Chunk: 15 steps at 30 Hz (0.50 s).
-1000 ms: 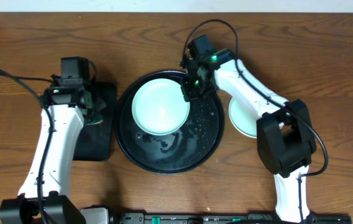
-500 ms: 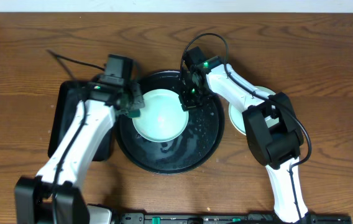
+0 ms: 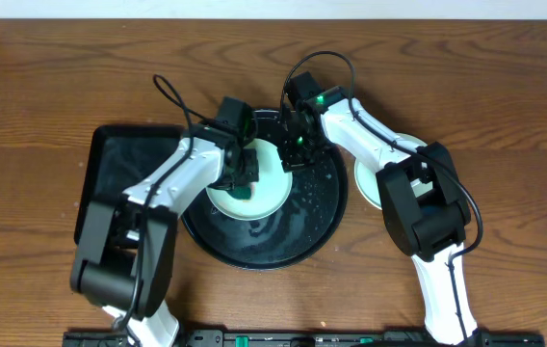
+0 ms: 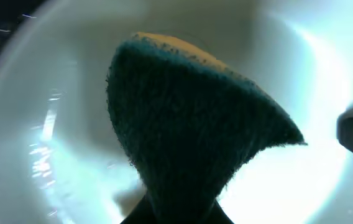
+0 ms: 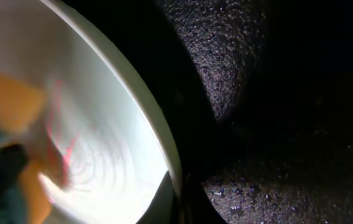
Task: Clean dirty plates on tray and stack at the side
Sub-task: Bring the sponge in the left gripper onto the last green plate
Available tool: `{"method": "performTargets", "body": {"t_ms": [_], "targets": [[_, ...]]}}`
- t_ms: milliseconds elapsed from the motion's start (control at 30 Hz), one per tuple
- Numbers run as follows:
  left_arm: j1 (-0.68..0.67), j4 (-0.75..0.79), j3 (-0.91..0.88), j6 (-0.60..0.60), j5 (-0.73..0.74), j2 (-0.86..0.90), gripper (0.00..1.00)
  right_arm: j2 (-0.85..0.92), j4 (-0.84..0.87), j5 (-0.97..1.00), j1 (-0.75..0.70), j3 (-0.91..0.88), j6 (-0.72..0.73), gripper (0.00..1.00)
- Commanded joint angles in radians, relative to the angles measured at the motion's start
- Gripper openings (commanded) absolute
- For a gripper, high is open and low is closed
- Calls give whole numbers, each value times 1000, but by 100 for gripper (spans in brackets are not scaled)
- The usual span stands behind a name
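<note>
Left jaws pinched tight on the green sponge, its broad face pressed down onto the mint plate. Right jaws are clamped on that plate's right rim, with the edge running straight in between them. The plate sits in the upper half of the round tray, droplets glinting on the black beside it. On the desk a second plate lies just right of the tray under the right arm, and a rectangular tray sits left.
</note>
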Motion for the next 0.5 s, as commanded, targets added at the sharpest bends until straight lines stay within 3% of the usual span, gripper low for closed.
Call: {"method": "performTargets", "body": {"t_ms": [0,100,233,467], "targets": [[-14,22,-6,111,97,27,7,55,-1,-8,8,-10,-5,1],[-20,38,-6,192,170,34,7,55,-1,-8,8,-10,-5,1],[-20,61,-6,188,118,34,8,55,-1,-8,8,-10,-5,1],[-20,103,-6,-211,-412,34,7,55,-1,-8,8,-10,-5,1]]}}
